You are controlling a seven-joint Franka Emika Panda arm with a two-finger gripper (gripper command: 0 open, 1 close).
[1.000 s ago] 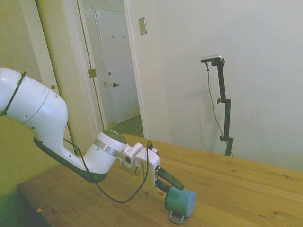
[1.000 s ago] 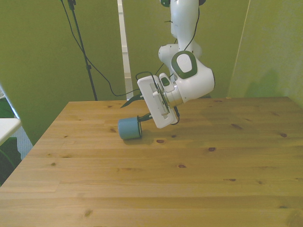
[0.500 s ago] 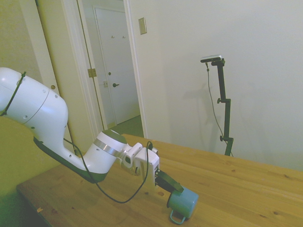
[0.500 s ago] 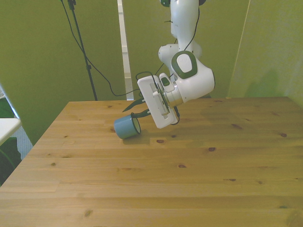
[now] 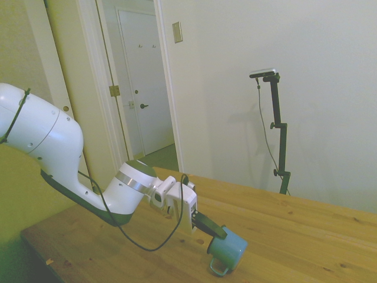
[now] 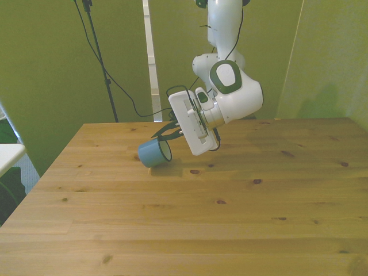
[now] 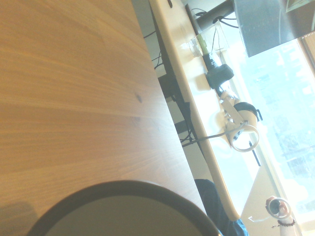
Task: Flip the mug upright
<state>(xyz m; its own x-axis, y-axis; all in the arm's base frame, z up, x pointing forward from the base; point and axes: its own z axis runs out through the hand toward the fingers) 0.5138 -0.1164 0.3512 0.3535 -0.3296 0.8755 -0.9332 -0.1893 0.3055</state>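
As seen, mug (image 5: 228,250) tilted, seemingly clamped at pincer (image 5: 219,233) tips

No readable text, label, brand, number or sign appears in the side, front or wrist views. The mug (image 5: 228,250) and the white arm (image 6: 230,98) carry no lettering that can be made out, and the pale plate (image 5: 177,32) on the wall by the door is blank.
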